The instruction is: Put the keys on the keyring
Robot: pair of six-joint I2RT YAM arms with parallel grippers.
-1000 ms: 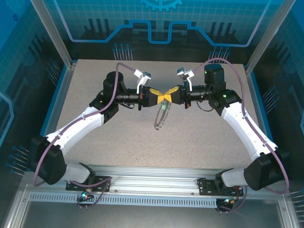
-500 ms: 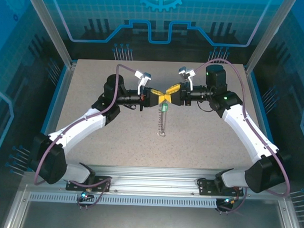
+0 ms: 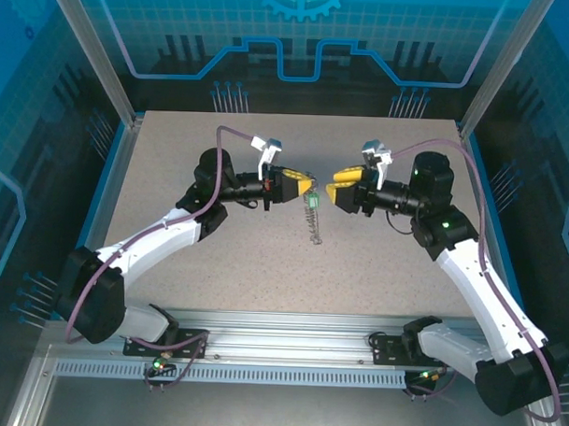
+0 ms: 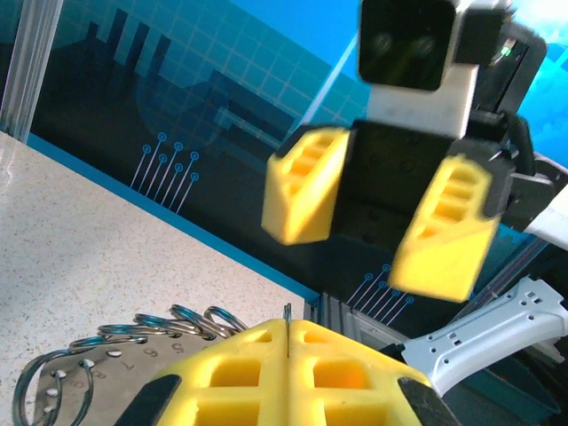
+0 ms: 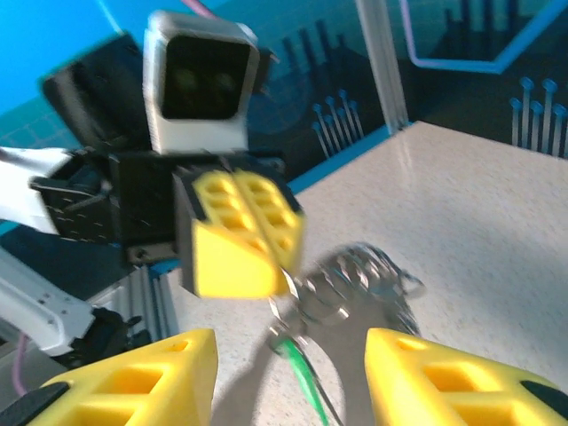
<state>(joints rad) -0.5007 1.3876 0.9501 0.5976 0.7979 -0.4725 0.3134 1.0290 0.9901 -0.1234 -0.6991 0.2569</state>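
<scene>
Keyring of dark loop and silvery links (image 3: 312, 221): light, stiff, clamped in my left pincer (image 3: 310, 185); right pincer (image 3: 332, 188) apart; I'd grip the rim.

The right claw (image 3: 333, 189) has let go of the keyring (image 3: 311, 217) and drawn back rightward, jaws apart.

Too small from above to part key (image 3: 310, 205) from keyring (image 3: 313, 225) links; cannot tell whether threaded on. Cut off by lower edge, left wrist view: left gripper (image 4: 287, 333) fingers (image 4: 222, 377), keyring's silvery rings. Blurred, right wrist view: left gripper, keyring. Green tag (image 5: 300, 371) cut by bottom edge there; key metal not made out. Right gripper (image 5: 291, 346) fingers likewise cropped.
</scene>
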